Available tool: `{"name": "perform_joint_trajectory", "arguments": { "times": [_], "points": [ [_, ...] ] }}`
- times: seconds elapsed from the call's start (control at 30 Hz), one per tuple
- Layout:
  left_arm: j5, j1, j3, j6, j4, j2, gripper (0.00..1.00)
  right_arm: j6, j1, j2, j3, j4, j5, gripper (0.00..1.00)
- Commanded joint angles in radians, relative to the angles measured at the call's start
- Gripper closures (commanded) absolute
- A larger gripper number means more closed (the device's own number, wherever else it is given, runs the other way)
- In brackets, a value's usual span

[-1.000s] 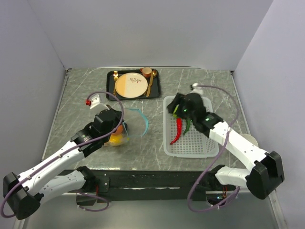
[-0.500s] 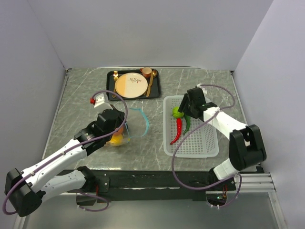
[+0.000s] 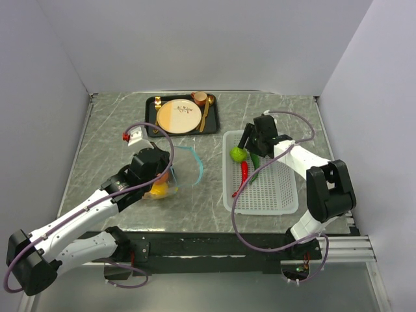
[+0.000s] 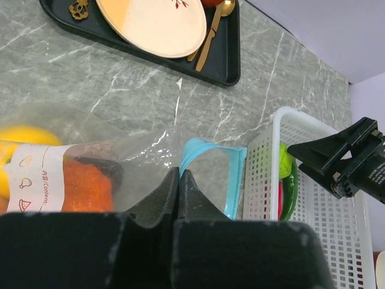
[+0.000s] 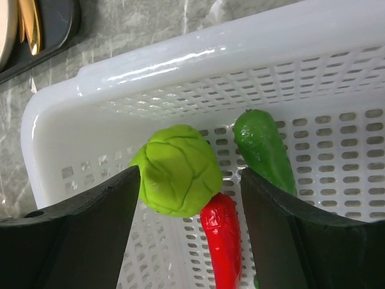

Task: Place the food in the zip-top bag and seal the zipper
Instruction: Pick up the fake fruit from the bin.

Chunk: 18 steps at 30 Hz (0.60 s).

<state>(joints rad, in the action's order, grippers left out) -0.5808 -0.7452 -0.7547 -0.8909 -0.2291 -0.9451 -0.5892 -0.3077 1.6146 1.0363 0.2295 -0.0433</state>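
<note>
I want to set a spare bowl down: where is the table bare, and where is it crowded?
Bare: between zip-top bag and white basket; left of black tray. Crowded: the basket's far end, right gripper over lime and red chili.

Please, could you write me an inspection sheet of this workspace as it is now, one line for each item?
surface: grey marbled table, bare between the items.
job's things: zip-top bag mouth open, zipper unsealed, yellow and orange food inside; lime, red chili and green chili in the white basket.
clutter: black tray with plate, gold cutlery and cup, at the far edge.
grippers: left gripper fingers shut on the bag's film; right gripper fingers open, one each side of the lime.
cables: purple cable loops off each arm; the right one crosses above the basket.
surroundings: plain walls on three sides; nothing else seen.
</note>
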Motion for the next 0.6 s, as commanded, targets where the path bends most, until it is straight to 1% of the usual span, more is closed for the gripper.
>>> {"name": "perform_joint_trajectory", "arguments": {
  "times": [0.0,0.1,0.3,0.5,0.57],
  "points": [
    [0.01,0.006,-0.002,0.023,0.042,0.005,0.99,0.008,-0.001,0.021,0.027,-0.039,0.04,0.25],
    [0.021,0.007,-0.003,0.023,0.042,-0.003,0.99,0.02,-0.001,0.031,0.019,-0.056,0.083,0.23],
    [0.029,0.007,0.0,0.02,0.04,-0.014,0.99,0.054,-0.002,0.079,0.051,-0.038,0.129,0.21],
    [0.027,0.009,-0.003,0.02,0.036,-0.018,0.99,0.057,-0.004,0.088,0.036,-0.045,0.141,0.21],
    [0.029,0.01,-0.006,0.023,0.034,-0.018,0.99,0.057,-0.005,0.087,0.033,-0.05,0.138,0.23]
  ]
}}
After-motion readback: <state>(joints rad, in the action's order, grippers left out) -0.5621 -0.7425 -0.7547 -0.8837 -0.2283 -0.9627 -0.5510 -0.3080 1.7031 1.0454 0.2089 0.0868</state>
